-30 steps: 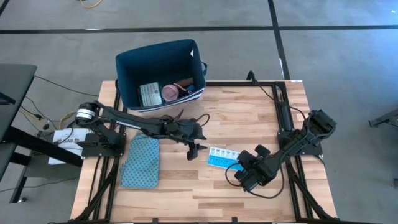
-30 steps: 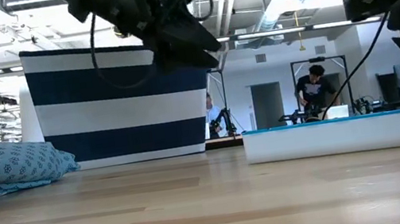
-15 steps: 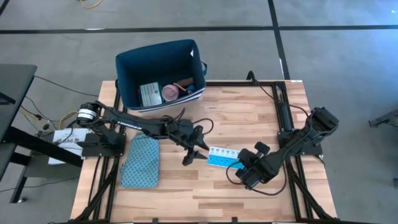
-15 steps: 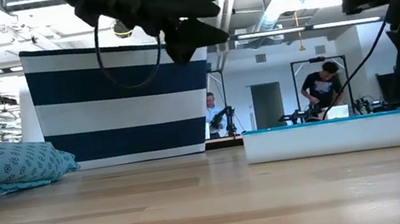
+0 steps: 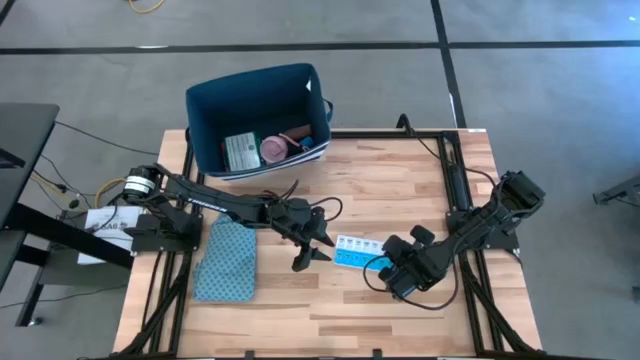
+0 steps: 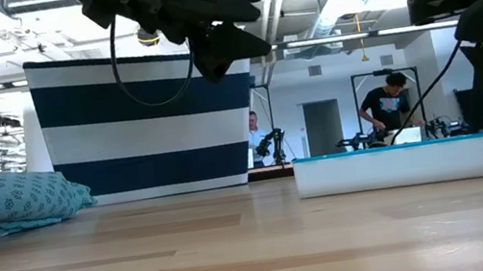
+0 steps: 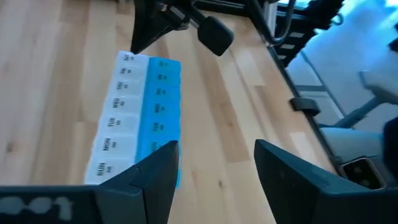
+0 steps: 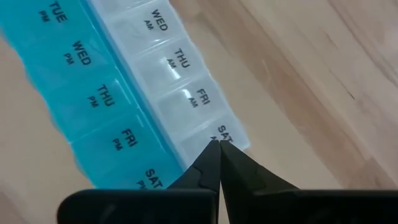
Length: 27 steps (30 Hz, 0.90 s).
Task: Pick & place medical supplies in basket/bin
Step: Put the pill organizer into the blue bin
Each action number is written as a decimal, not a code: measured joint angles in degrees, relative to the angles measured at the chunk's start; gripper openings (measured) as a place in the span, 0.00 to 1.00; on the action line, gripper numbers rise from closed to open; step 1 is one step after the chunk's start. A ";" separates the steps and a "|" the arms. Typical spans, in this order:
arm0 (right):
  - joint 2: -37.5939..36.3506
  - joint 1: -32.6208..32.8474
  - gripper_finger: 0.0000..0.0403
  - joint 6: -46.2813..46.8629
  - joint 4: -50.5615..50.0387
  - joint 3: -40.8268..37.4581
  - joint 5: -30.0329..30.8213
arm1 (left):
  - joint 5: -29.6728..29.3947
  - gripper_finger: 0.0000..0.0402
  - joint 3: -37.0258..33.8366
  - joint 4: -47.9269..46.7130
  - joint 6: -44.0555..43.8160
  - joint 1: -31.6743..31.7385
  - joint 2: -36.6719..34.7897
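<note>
Blue-and-white plastic pill organiser strip (image 5: 354,253) lies lengthwise between both arms; left gripper (image 5: 309,252) jaws apart, right gripper (image 5: 392,271) jaws closed, touching its end.

The pill organiser (image 5: 357,252) lies on the table (image 5: 400,180) between both grippers, cloth pouch (image 5: 226,260) further left.

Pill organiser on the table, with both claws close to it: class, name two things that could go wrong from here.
1. The right claw, shut, has its tips at the SAT end of the pill organiser. It may push the organiser along the table instead of gripping it.
2. The left claw is open at the organiser's other end, so the two arms might collide there.
</note>
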 joint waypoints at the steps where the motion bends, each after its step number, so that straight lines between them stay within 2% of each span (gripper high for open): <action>1: -0.01 0.00 0.00 -0.09 -0.09 0.00 -0.01 | -0.69 0.50 0.00 -0.07 0.56 -0.15 0.00; 7: -0.48 0.43 0.00 -1.01 -1.22 2.13 1.06 | -3.68 0.50 0.00 0.00 2.48 -0.96 0.00; 12: -0.62 2.07 0.00 -7.61 -2.17 8.19 3.40 | -11.40 0.49 0.11 -0.57 -4.24 -2.81 1.62; 14: -0.62 2.74 0.00 -9.61 0.64 9.60 2.61 | -14.03 0.48 -0.13 -0.60 -4.83 -4.25 3.16; 17: -0.55 4.37 0.00 -10.84 7.75 9.54 0.63 | -14.71 0.45 -0.04 2.87 -4.58 -5.73 4.81; 22: 0.85 7.12 0.00 -8.47 15.66 8.01 1.94 | -14.94 0.41 0.02 4.07 -5.17 -5.92 4.45; 27: 4.35 6.97 0.00 -1.21 10.72 6.99 3.26 | -14.72 0.37 0.17 4.17 -8.05 -6.36 4.01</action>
